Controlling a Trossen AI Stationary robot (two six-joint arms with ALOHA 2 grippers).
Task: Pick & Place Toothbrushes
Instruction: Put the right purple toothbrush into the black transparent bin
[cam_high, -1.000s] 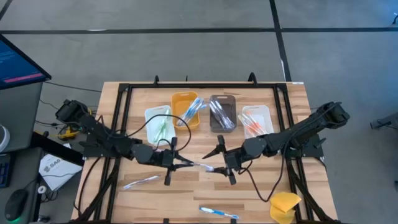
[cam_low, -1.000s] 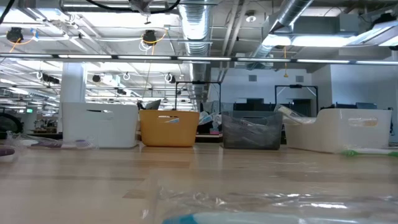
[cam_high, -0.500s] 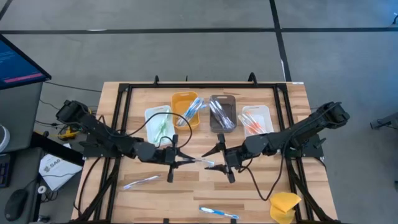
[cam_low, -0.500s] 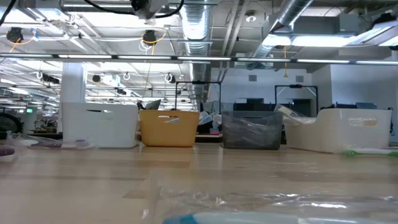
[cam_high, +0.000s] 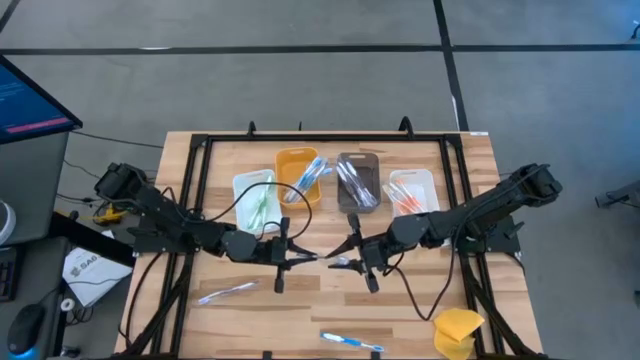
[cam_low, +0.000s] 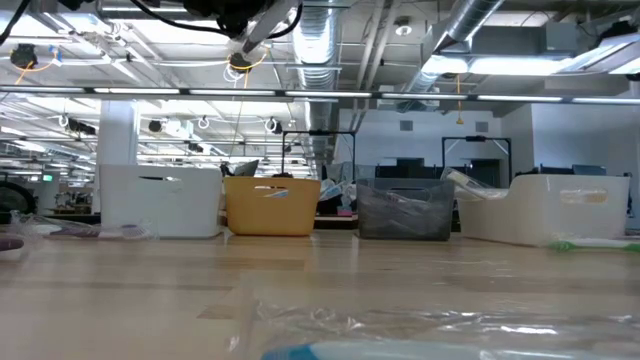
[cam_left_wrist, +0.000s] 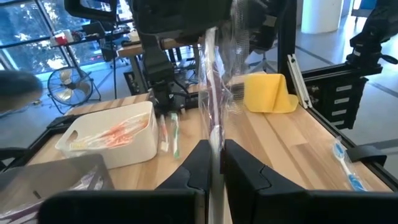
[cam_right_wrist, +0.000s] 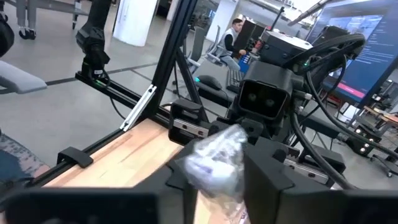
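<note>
A toothbrush in a clear wrapper hangs level above the middle of the table, between my two grippers. My left gripper is shut on the end toward the table's left, and my right gripper is closing on the opposite end. In the left wrist view the wrapped stick runs away from the fingers toward the right arm. Two more wrapped toothbrushes lie flat on the wood: one near left, a blue one at the near edge. My left gripper pinches the wrapped toothbrush's left end between its two fingers, coming level from the table's left, along the stick. The toothbrush is lifted clear of the table. My right gripper has the crumpled wrapper at the other end between its two fingers, coming level from the table's right.
Four small bins stand in a row at the far side: white, orange, grey and white, each with toothbrushes inside. A yellow lump sits at the near right corner. A green toothbrush lies beside the right white bin.
My right gripper has narrowed its fingers from wide open onto the free end of the toothbrush that my left gripper holds out. The toothbrush stays level and clear of the table.
</note>
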